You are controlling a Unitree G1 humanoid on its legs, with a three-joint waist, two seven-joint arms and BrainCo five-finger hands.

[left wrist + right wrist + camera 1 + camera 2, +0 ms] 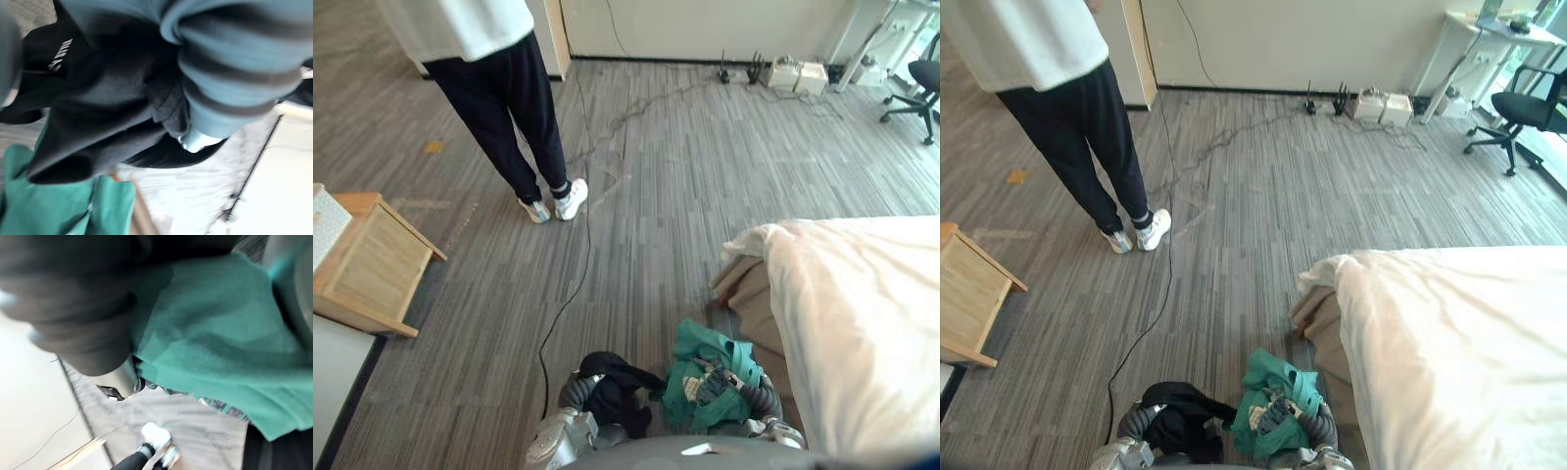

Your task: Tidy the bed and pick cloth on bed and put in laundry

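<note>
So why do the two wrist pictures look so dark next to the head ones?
Left wrist view: the black cloth hangs close before the lens, shading it. Right wrist view: the green cloth does likewise. Eye views: light brightens the white bed.

The black cloth [612, 394] hung crumpled and bunched over my left hand [234, 83]. Just beside it, the green cloth [710, 352] sat wadded in my right hand [715, 384], fingers curled into it, near the corner of the white-sheeted bed [862, 323].
</note>
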